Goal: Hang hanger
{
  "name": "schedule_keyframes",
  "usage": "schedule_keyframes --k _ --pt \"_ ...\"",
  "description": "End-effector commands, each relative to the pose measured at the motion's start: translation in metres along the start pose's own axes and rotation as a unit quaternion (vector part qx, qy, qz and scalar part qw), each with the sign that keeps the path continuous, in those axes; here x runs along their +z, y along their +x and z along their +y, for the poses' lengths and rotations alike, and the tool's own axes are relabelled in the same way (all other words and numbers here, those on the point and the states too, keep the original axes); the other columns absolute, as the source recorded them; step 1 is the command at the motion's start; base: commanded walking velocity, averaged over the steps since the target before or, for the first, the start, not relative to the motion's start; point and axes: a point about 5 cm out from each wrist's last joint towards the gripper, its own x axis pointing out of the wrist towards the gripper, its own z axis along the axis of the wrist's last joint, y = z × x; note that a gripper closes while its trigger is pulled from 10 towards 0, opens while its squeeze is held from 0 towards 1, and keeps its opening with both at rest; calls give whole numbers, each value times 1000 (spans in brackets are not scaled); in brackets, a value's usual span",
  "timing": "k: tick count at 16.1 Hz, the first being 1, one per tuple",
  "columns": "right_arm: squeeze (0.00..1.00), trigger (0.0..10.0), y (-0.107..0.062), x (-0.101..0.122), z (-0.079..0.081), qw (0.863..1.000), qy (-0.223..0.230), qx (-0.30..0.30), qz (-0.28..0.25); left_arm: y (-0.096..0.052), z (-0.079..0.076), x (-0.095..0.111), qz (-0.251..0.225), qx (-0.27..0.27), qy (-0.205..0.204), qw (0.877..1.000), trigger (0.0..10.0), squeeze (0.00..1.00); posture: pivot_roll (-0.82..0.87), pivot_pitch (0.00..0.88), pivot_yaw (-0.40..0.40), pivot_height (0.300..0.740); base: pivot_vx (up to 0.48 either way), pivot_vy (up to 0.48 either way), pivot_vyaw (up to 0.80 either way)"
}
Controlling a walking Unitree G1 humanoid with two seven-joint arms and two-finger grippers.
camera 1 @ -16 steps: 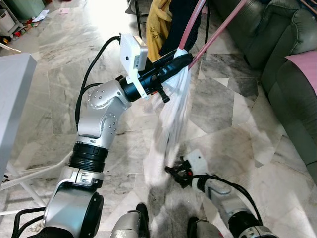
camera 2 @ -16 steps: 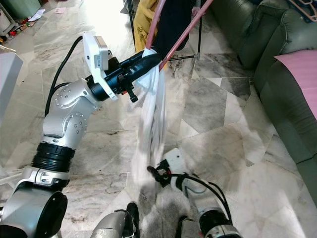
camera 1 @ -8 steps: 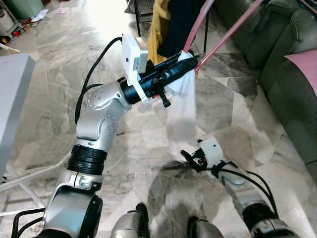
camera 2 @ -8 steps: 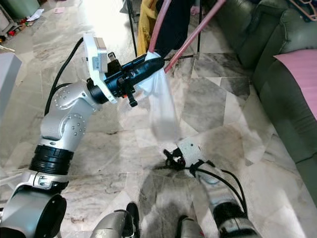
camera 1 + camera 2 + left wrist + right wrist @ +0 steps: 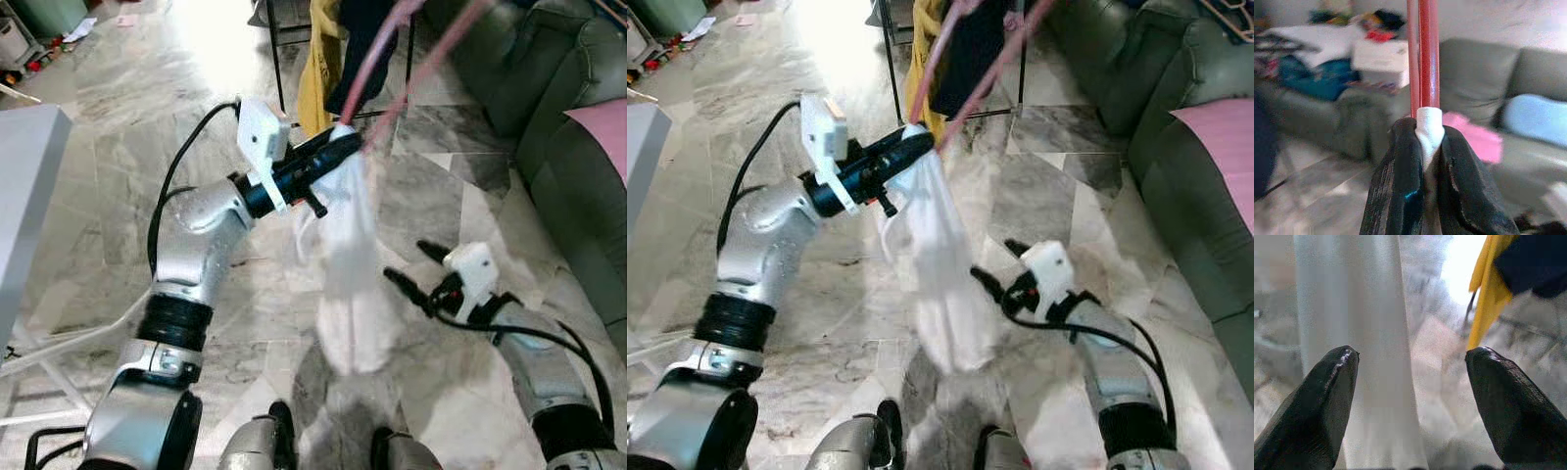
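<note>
Nearest the robot, low over the marble floor [image 5: 108,176], the right gripper [image 5: 413,270] reaches out with its two black fingers spread wide and nothing between them. In its wrist view the white garment [image 5: 1359,347] hangs just ahead of the gap, so the arm seems placed to steady or catch the loose cloth, though it is not touching it.

Further out and higher, the left gripper [image 5: 345,144] has its jaws pressed together on the top of that white garment [image 5: 345,264], right where the cloth wraps the pink hanger [image 5: 370,69]. The left wrist view shows the white fabric squeezed between the black fingers [image 5: 1398,181] with two red-pink rods rising straight out of it. Holding at that junction likely keeps both cloth and hanger under control with one grip while the arm lowers a little. The garment dangles freely below, blurred at its lower end.

Beyond the gripper stands a dark clothes rack [image 5: 272,49] carrying one yellow garment [image 5: 315,59] and one dark garment [image 5: 361,29]. A green sofa [image 5: 549,108] lies to the right. The hanger's hook is out of frame, so whether it has caught the rail cannot be told.
</note>
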Motion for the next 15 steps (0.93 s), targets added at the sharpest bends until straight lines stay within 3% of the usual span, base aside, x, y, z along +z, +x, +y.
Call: schedule_keyframes --k 1,2,4,6,7,8,10,15 --pt "0 10000 -1 -21 16 999 18 12 39 -6 -3 -17 29 25 -7 999 10000 0 -5 229 74 740 0 0 0" --pt "0 10000 2 -30 28 998 39 1 58 -20 -9 -42 54 64 -21 996 10000 0 -13 223 64 740 0 0 0" --pt "0 10000 7 -39 41 995 60 -23 75 -40 -14 -73 74 127 -44 988 10000 0 -20 210 46 740 0 0 0" --pt "0 10000 12 -44 52 992 88 -52 71 -68 -20 -106 117 187 -26 975 10000 0 -25 200 28 740 0 0 0" --pt "0 10000 14 -46 56 991 91 -59 73 -82 -19 -120 138 234 -41 961 10000 0 -31 191 11 740 0 0 0" --pt "0 10000 17 -49 61 990 96 -66 80 -103 -17 -138 174 286 -62 940 10000 0 -38 184 -2 740 0 0 0" --pt "0 10000 17 -51 63 988 107 -70 81 -113 -16 -145 195 308 -56 930 10000 0 -38 178 -12 740 0 0 0" --pt "0 10000 15 -58 64 980 136 -123 83 -112 -32 -157 202 308 -62 928 10000 0 -44 161 -11 740 0 0 0"
